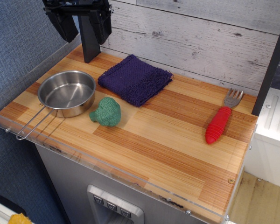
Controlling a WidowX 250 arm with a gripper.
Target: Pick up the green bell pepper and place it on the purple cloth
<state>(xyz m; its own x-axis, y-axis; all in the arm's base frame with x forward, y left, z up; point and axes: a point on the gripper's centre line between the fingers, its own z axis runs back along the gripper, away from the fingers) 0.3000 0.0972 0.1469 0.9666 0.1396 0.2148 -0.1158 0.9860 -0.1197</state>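
Observation:
The green bell pepper (106, 112) is a small bumpy green toy lying on the wooden table, just right of the steel pan (66, 93) and in front of the purple cloth (135, 78). The purple cloth lies flat at the back middle of the table. My gripper (82, 27) hangs high at the back left, above the pan's far side, well clear of the pepper. Its two black fingers stand apart, open and empty.
A fork with a red handle (219, 124) lies at the right. The pan's wire handle (33, 124) reaches toward the front left edge. A clear plastic rim (107, 164) borders the table. A black post (89, 39) stands at the back left.

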